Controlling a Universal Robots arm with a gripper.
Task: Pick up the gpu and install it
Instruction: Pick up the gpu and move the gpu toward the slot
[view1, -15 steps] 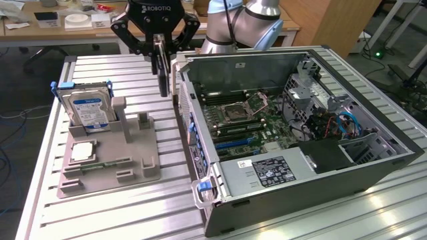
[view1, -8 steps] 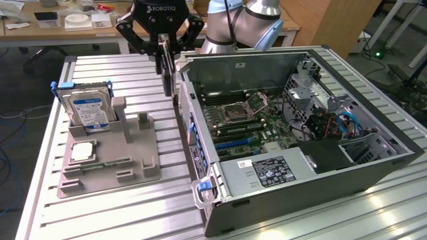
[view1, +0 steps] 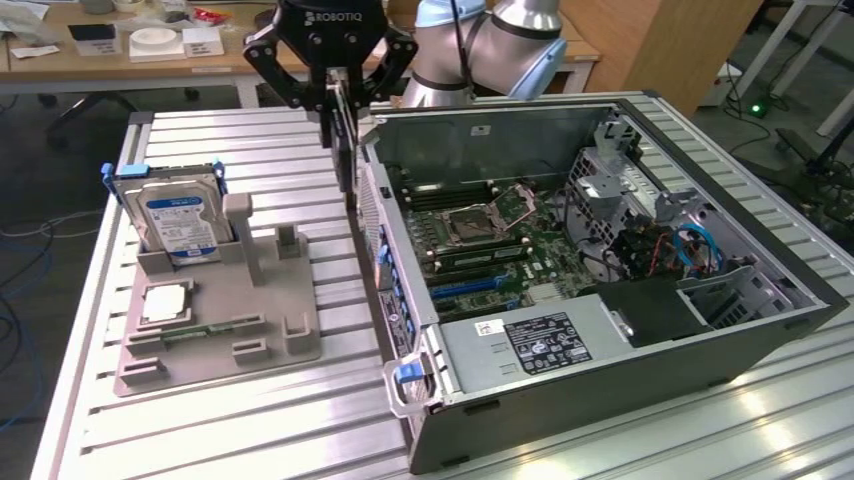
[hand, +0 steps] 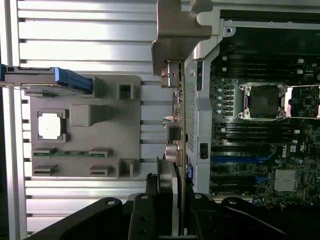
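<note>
The gpu (view1: 346, 150) hangs on edge from my gripper (view1: 334, 100), which is shut on its top end. It hovers just outside the open computer case's wall (view1: 387, 200), between the case and the grey parts holder. In the wrist view the gpu (hand: 181, 125) is seen edge-on, with its silver bracket (hand: 177, 25) at the far end and my gripper (hand: 170, 200) clamped on the near end. The card lies alongside the case's wall (hand: 202, 115), beside the motherboard (hand: 260, 140).
A grey parts holder (view1: 267, 300) on the slatted table carries an upright hard drive with a blue label (view1: 176, 220), a square chip (view1: 163, 303) and a memory stick (view1: 200, 330). Inside the case sit a power supply (view1: 534, 345) and cables (view1: 681, 250).
</note>
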